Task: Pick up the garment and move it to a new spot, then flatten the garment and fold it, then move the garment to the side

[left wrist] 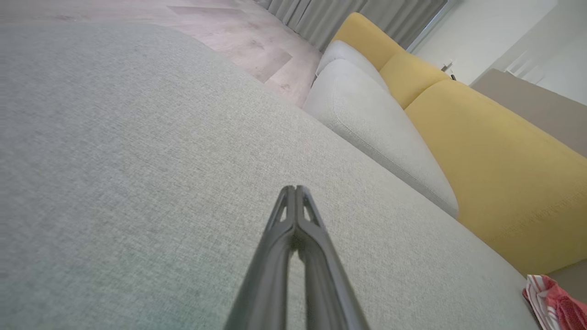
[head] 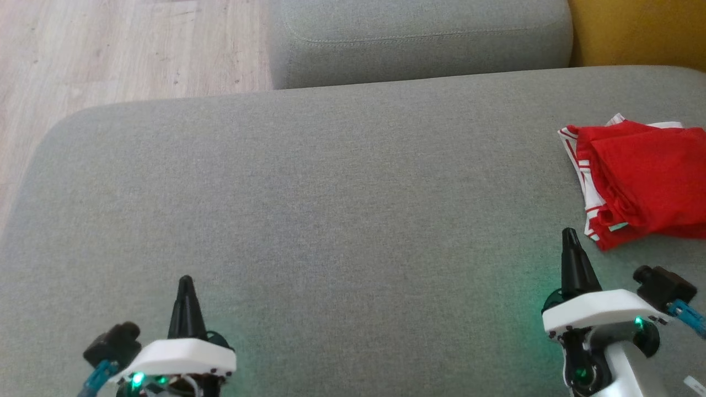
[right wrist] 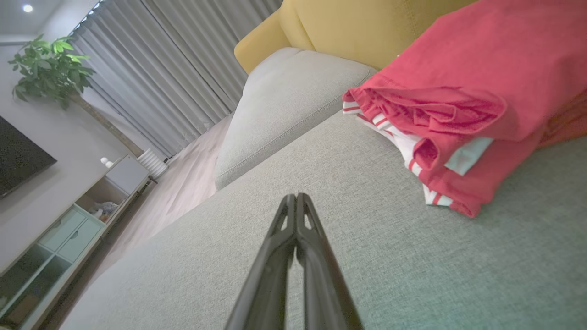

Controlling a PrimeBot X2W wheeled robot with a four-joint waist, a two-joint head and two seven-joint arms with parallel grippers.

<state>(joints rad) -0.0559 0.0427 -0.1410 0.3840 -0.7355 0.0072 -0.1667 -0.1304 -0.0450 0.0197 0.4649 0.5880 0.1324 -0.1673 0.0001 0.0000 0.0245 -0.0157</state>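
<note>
A red garment (head: 642, 176) with white striped trim lies folded in a bundle at the right edge of the grey sofa seat (head: 331, 209). In the right wrist view the garment (right wrist: 467, 105) sits just ahead and to the right of my fingers. My right gripper (head: 569, 234) is shut and empty, close to the garment's near corner but apart from it. At the lower left, far from the garment, my left gripper (head: 186, 281) is also shut with nothing in it. A corner of the garment (left wrist: 552, 302) shows at the lower right of the left wrist view.
A second grey cushion (head: 419, 38) stands beyond the seat, with a yellow backrest (head: 640, 33) at the far right. Wooden floor (head: 110, 55) lies past the seat's left and far edges. In the right wrist view a low cabinet (right wrist: 59, 229), curtains (right wrist: 174, 68) and a plant (right wrist: 50, 59) stand across the room.
</note>
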